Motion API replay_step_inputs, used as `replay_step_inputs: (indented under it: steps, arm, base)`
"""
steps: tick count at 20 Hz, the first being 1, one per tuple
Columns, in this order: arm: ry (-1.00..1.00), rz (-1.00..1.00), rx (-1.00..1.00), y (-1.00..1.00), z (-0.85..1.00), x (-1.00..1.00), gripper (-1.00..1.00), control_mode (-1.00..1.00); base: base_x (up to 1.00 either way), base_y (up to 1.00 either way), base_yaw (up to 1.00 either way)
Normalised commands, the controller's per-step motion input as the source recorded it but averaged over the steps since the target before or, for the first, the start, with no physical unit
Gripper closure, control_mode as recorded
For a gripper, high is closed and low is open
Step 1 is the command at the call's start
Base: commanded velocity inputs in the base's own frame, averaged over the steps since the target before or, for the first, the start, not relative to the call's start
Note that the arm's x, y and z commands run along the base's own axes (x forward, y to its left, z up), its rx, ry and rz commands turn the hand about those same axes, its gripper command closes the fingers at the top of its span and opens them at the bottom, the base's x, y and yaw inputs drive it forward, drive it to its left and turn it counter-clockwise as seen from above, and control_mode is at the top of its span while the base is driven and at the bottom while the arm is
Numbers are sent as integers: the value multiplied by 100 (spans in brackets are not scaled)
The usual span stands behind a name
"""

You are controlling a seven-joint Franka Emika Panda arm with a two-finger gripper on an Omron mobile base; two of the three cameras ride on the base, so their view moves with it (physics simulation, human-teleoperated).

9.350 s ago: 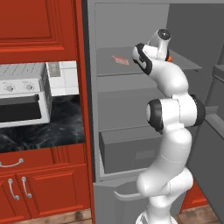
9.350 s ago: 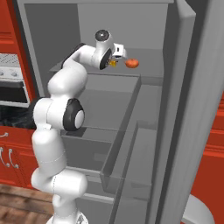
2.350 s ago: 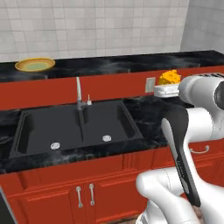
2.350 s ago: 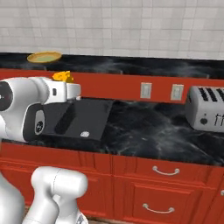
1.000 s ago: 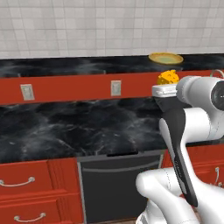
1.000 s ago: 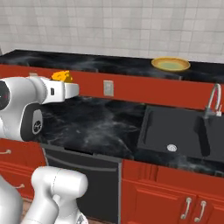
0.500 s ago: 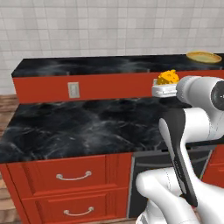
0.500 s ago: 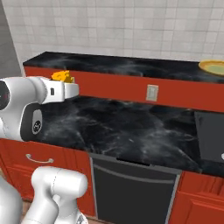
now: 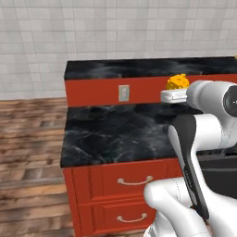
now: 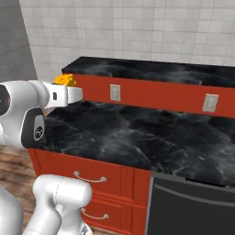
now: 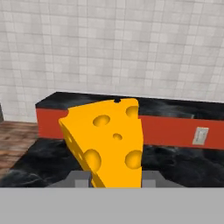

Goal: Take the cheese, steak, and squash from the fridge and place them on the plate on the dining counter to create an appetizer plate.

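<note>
Base has swung since half a second ago, plate gone from view; pincer (image 11: 116,177) clenched on cheese (image 11: 107,142) at 6 o'clock, short of the counter (image 11: 175,109); a jolt could shake it loose.

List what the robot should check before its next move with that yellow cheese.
1. Cheese held in end effector: ok, wedge sits between the fingertips.
2. Cheese carried above the lower black worktop, touching nothing: ok.
3. Dining counter in sight: ok, black top over red front.
4. Plate on that counter located: cannot tell, none appears on the stretch shown.
5. Arm apart from counter edges: ok.
</note>
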Motion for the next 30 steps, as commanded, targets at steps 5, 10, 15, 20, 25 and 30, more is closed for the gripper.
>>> replay_step_inputs:
  steps: [5,10,15,20,25,30]
  arm:
    - [0,0,0,0,0,0,100,100]
    - [0,0,0,0,0,0,100,100]
    - [0,0,0,0,0,0,100,100]
    - [0,0,0,0,0,0,100,100]
    - [0,0,0,0,0,0,100,100]
    - [0,0,0,0,0,0,100,100]
  base:
    - [20,100,0]
    - [30,100,0]
    - [31,100,0]
    - [38,100,0]
    - [54,94,-2]
    - [56,73,-7]
